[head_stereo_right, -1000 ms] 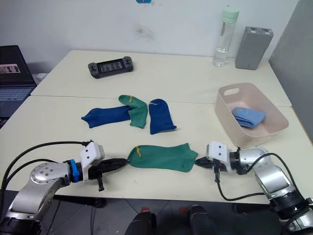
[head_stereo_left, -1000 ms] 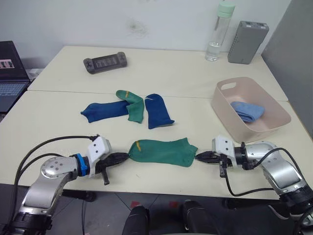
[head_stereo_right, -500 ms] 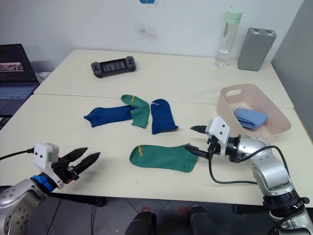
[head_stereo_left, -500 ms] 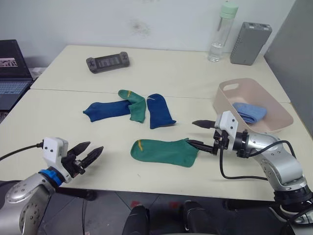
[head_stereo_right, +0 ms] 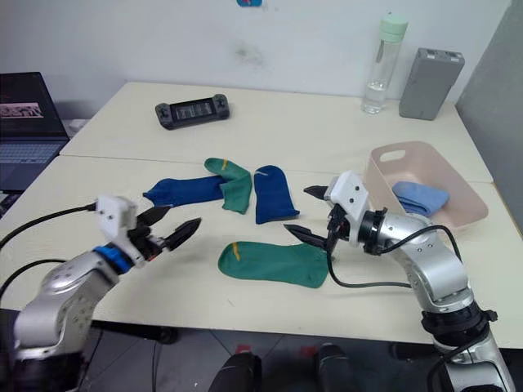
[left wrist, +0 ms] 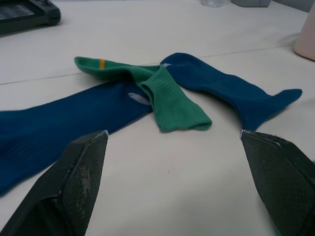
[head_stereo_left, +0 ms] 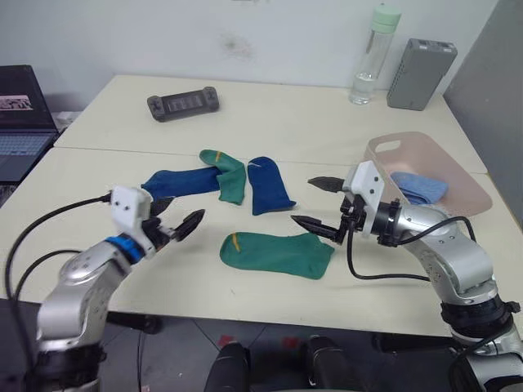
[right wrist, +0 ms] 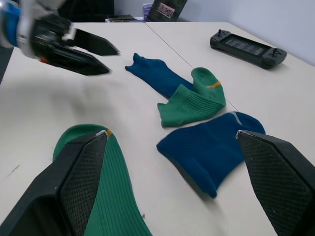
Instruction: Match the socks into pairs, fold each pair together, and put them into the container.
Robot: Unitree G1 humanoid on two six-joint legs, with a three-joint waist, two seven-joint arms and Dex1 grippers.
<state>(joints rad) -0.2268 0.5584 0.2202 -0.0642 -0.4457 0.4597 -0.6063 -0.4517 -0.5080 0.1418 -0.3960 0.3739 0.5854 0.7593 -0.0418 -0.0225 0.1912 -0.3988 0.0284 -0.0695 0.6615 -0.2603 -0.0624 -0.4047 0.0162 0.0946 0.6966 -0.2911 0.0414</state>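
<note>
Now both grippers hover with fingers spread, holding nothing, over the socks on the table.

Largest first: the pink container at the right holds a folded light blue sock. A green sock lies flat between the left gripper and right gripper. Beyond it, two dark blue socks flank a second green sock overlapping the left one.
</note>
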